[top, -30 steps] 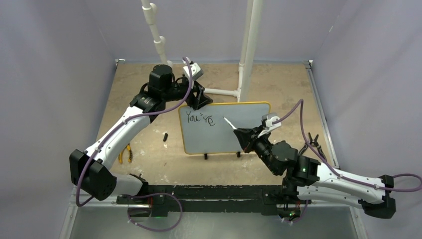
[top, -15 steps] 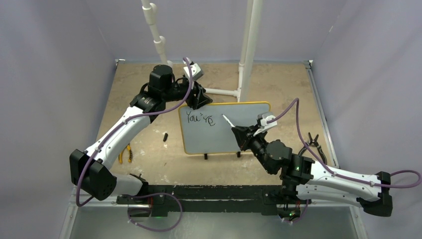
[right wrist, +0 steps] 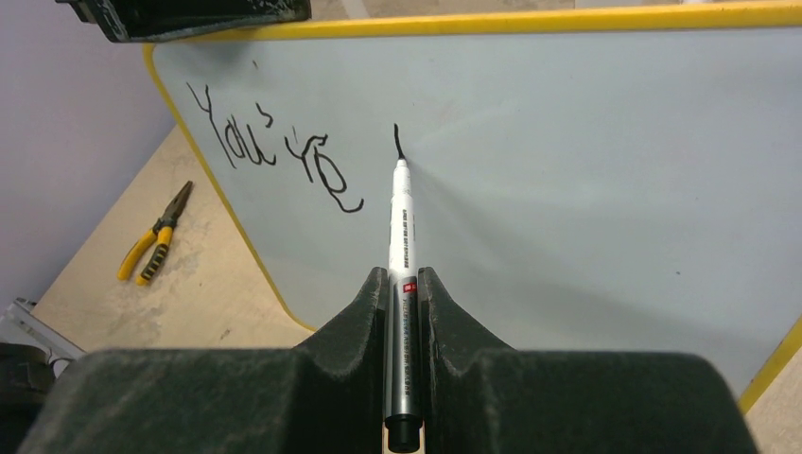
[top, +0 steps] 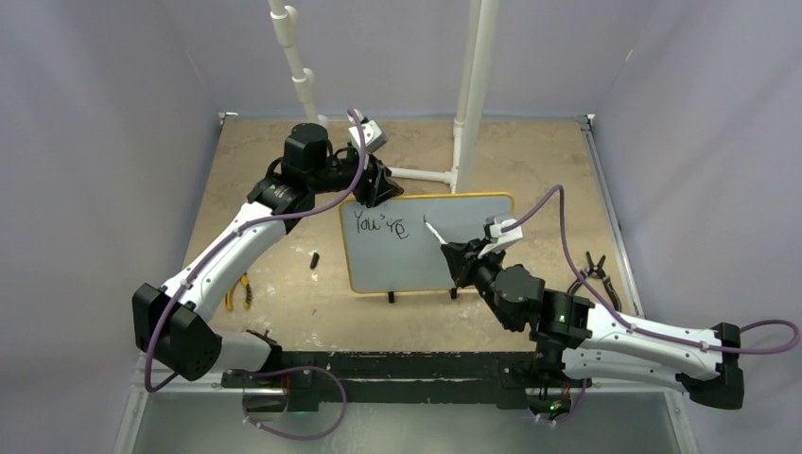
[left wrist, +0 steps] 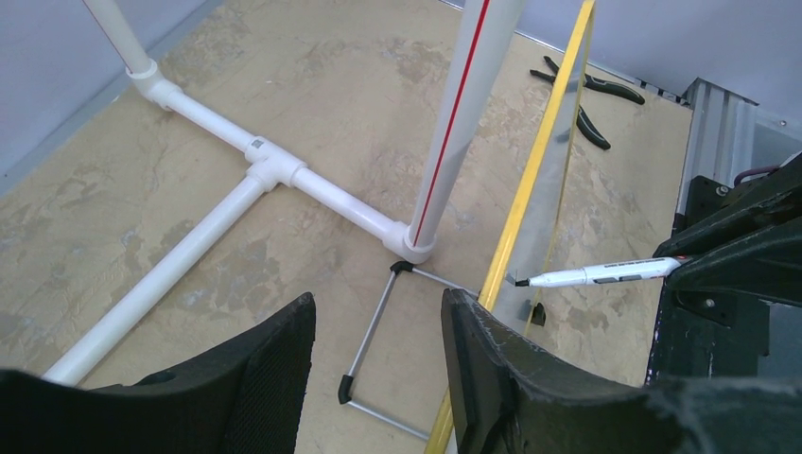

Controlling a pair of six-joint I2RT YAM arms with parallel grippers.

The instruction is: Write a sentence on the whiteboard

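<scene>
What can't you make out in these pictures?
- Top view: the left pincer covers the upper left corner of the whiteboard; contact unclear.
- Left wrist view: the whiteboard is edge-on, so the sentence cannot be read there.
- Right wrist view: print on the marker is too small; the right pincer hides most of the board's lower edge.
- Top view: a small black item left of the whiteboard is too small to identify.

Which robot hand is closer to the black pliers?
Right. The right gripper, holding the marker at the whiteboard, has the black pliers just off to its right; the left gripper sits at the board's far top-left corner.
</scene>
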